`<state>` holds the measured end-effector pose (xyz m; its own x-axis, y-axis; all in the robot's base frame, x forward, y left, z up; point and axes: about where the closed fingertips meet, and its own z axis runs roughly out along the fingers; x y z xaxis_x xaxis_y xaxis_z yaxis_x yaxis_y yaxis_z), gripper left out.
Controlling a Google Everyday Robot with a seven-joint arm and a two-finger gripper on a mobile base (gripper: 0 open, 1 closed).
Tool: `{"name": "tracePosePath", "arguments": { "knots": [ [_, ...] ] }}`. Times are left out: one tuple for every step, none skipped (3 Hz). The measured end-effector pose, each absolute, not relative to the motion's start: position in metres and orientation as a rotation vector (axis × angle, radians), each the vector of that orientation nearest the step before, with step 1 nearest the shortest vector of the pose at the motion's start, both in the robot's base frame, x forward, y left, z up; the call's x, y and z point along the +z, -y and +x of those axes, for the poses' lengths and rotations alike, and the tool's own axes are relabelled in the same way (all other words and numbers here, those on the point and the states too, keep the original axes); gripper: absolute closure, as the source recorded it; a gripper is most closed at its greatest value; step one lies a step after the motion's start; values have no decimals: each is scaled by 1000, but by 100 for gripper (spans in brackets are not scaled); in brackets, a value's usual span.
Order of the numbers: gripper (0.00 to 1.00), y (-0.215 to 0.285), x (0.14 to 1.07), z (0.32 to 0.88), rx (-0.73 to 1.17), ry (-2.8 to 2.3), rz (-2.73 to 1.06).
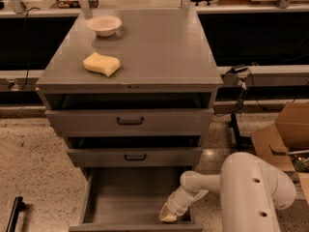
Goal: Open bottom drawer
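The grey cabinet (130, 57) has three drawers. The bottom drawer (123, 197) is pulled far out, and its inside looks empty. Its front panel (130, 227) runs along the lower edge of the view, and its handle is out of view. The middle drawer (135, 156) and the top drawer (128, 122) stick out slightly, each with a black pull handle. My gripper (169, 213) reaches down at the drawer's front right corner, right behind the front panel. My white arm (253, 192) comes in from the lower right.
A white bowl (104, 24) and a yellow sponge (101, 64) lie on the cabinet top. A cardboard box (285, 134) sits on the floor at right, beside a black stand with cables (237, 110). A black object (14, 214) lies on the speckled floor at lower left.
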<state>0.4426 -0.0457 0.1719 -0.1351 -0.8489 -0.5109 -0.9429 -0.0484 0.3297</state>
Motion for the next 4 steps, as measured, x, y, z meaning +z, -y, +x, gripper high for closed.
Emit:
{"name": "tracePosePath", "arguments": {
  "knots": [
    [100,44,178,439,947,-2037,-1964],
    [100,42,206,438,948,-1948,-1951],
    [100,42,241,438,949,-1841,-1917],
    [82,44,263,438,948,-1841,-1852]
  ]
}}
